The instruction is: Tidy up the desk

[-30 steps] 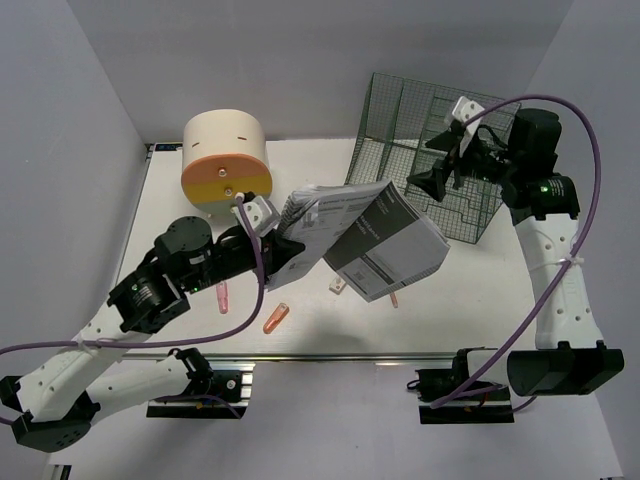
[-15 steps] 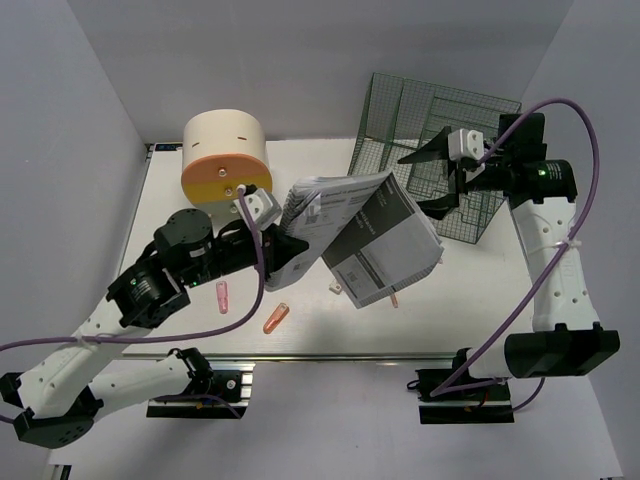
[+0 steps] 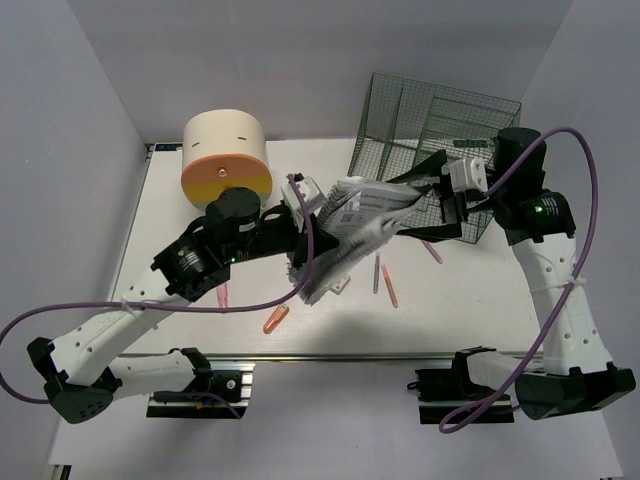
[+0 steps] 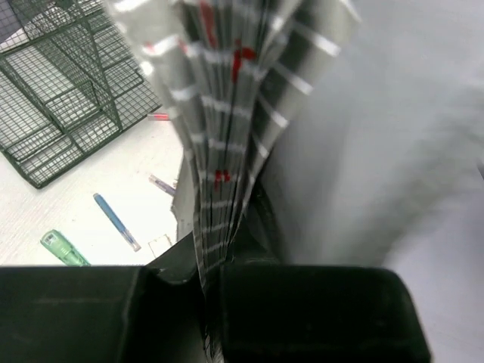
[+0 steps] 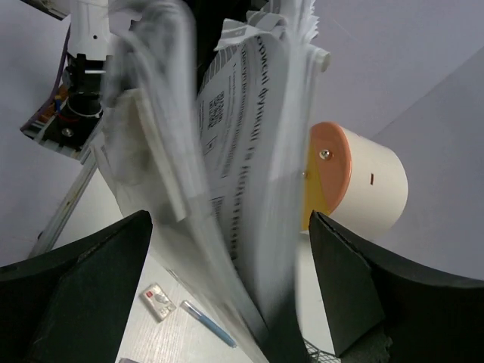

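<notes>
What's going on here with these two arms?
The left gripper is clamped on one edge of a stack of booklets, holding it up off the desk. The right gripper is wide open, straddling the stack's far edge, not yet closed. A few pens lie on the desk.

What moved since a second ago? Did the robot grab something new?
Nothing new got grabbed. The left jaws, still shut on the booklets, tipped them up on edge, uncovering pens on the desk. The right jaws, open, swung left from the green rack and now straddle the booklets. The round box and rack stayed put.
</notes>
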Controlling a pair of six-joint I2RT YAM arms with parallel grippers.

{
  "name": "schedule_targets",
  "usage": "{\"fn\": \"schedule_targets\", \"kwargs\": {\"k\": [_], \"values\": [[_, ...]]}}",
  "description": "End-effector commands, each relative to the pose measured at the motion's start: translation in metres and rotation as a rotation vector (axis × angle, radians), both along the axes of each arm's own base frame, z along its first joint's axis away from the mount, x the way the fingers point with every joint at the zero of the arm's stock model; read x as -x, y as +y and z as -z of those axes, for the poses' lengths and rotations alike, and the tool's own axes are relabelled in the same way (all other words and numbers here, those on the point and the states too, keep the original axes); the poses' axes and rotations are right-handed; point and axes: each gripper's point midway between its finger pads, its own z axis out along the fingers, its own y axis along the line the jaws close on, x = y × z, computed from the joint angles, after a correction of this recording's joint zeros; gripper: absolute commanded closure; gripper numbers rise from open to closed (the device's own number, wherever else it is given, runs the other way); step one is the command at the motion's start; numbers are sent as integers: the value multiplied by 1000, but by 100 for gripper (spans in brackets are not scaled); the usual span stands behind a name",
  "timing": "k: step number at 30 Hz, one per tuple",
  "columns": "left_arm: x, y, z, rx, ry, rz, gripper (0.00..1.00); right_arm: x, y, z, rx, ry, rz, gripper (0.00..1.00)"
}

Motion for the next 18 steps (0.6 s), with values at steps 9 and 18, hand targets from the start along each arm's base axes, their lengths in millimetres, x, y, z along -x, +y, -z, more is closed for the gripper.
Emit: {"fn": "schedule_targets", "kwargs": {"k": [9, 18], "values": [[-8, -23, -61, 171, -125, 46, 100, 2, 7, 11, 6, -2, -9, 27], [-11, -20, -57, 154, -133, 25, 100, -10, 7, 19, 34, 9, 49, 49]]}}
